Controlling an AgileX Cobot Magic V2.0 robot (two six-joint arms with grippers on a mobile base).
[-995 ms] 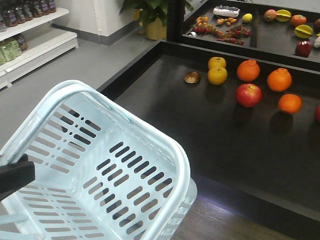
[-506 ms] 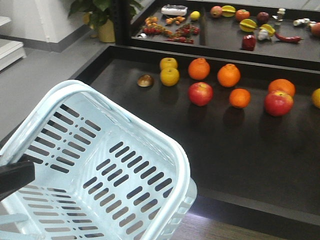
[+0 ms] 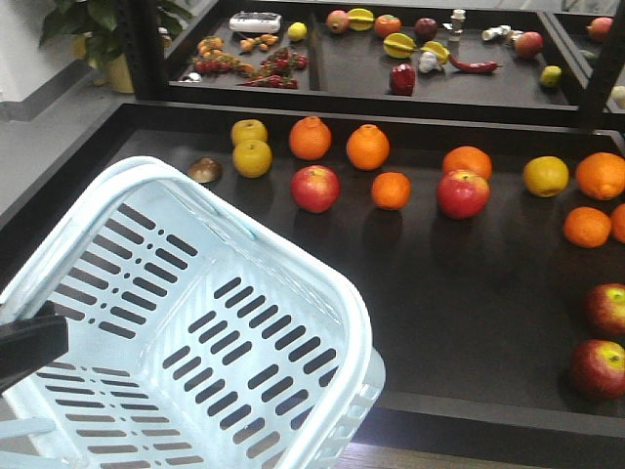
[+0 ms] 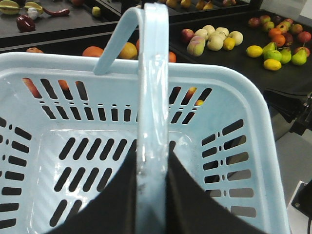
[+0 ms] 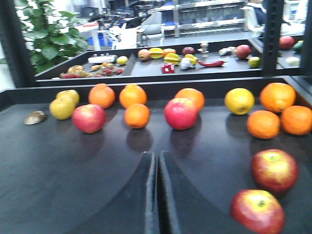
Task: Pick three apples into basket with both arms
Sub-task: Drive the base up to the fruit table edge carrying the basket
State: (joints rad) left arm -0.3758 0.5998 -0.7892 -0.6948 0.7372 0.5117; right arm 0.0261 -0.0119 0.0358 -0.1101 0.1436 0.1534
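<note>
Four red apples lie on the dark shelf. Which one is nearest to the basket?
The leftmost apple, beside the two yellow fruits. It lies just beyond the basket; the other three lie farther right.

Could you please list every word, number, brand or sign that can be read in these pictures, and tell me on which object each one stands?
None can be read.
Basket: no label or print shows on it.
White packet on the far shelf: dark marks, too blurred to read.
Store shelves in the right wrist view's background: too blurred to read.
</note>
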